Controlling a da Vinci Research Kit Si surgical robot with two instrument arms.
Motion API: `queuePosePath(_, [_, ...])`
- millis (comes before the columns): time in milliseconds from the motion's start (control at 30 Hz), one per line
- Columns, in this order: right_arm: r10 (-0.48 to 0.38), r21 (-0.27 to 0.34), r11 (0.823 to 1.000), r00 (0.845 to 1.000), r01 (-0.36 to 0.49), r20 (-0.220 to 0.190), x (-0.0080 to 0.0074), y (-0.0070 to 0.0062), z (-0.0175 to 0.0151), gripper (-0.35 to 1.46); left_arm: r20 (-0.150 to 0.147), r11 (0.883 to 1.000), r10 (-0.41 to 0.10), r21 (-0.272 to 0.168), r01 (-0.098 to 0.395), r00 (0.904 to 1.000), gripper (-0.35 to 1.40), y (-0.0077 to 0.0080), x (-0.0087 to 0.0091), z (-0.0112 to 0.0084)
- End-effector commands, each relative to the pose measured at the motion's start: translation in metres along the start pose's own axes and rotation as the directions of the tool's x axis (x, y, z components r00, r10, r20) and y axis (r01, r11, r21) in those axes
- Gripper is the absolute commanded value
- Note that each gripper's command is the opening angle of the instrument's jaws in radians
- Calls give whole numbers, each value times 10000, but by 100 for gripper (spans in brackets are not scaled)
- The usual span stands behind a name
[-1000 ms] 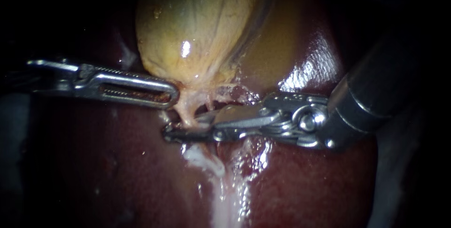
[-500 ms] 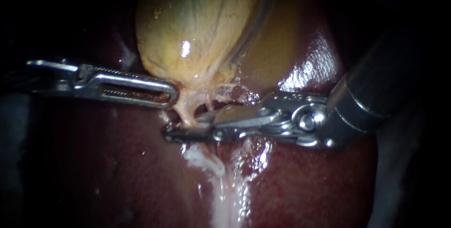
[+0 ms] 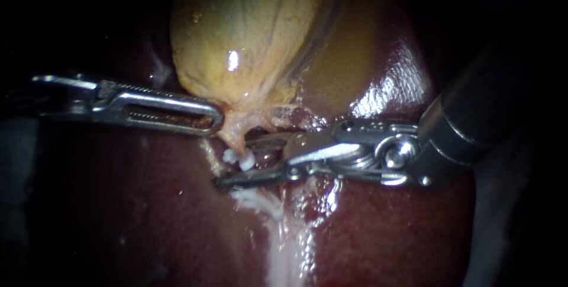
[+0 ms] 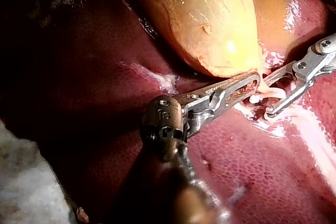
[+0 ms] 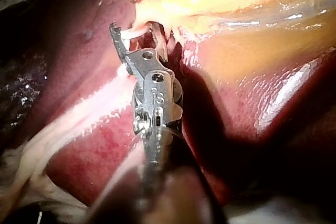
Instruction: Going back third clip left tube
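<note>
Found the white clip (image 3: 239,158) seated across the pale tube (image 3: 232,136), between the jaws of the right instrument's hand (image 3: 236,164) and just short of their tips. Found that hand spread wide, a clear gap on show, gripping nothing, the clip merely lying inside the opening. Judged the main danger to lie in the withdrawal: could snag the clip on the curled tip of the lower jaw and drag it along or off the tube; could also tear the thin tube by pulling sideways rather than straight back along the shaft. Judged a lesser danger in closing again over the seated clip, crushing or shifting it. Noted the left instrument (image 3: 214,119) beyond the hand's tips, its end against the neck of the gallbladder (image 3: 248,38); could not tell its grip. Feared a jerk or slackening there, slewing the tube against the open jaws. As to materials: clip small, white, knobbly, hard-looking; tube soft, cream-coloured, stringy, running from the neck down into the hand's opening; hand slim, bright, polished metal, hinged at a pinned wrist. Further out: gallbladder yellow-tan, taut, rounded, faintly veined, with a wet glint; liver (image 3: 148,204) under the hand dark red, smooth, glossy, yielding by the look of it; below the lower jaw a ragged whitish strip of tissue (image 3: 284,245) trailing away across the liver.
</note>
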Motion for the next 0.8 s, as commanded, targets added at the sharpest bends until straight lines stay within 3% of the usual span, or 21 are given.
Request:
queuePosePath(33, [9,20,10000,10000,-9,0,1,-2,-3,49,1,10000,-1,1,1,10000,-35,0,0,-1])
queuePosePath(533, [9,195,9998,10000,-10,49,0,-13,-34,49,3,10000,-1,-2,1,10000,-35,0,0,-1])
queuePosePath(800, [2,137,9999,10000,-2,33,0,-14,-27,49,-1,10000,-4,3,4,10000,-35,1,0,0])
